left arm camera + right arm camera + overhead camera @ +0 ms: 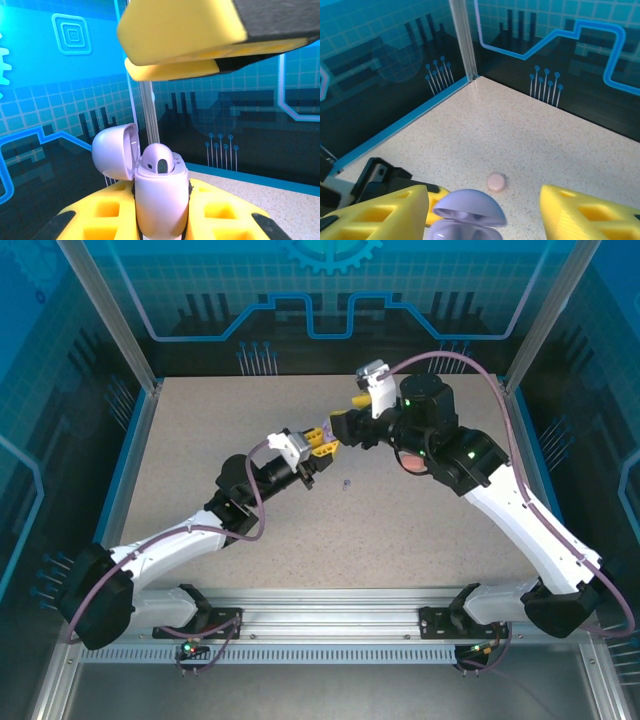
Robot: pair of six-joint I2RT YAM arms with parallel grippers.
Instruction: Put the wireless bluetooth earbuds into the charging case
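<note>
Smooth, glossy lilac charging case [161,192], rounded lid flipped open, sits clamped in left claw [163,210]; right claw [482,200] spread wide.

Speckled beige table [420,530], edged by a blue strip [405,120] along its left and right sides. Blue wall panels [330,300] printed with grid and circuit lines stand behind, and an aluminium corner post [462,40] stands upright where two panels meet. A slotted metal rail [330,625] runs along the near edge.
</note>
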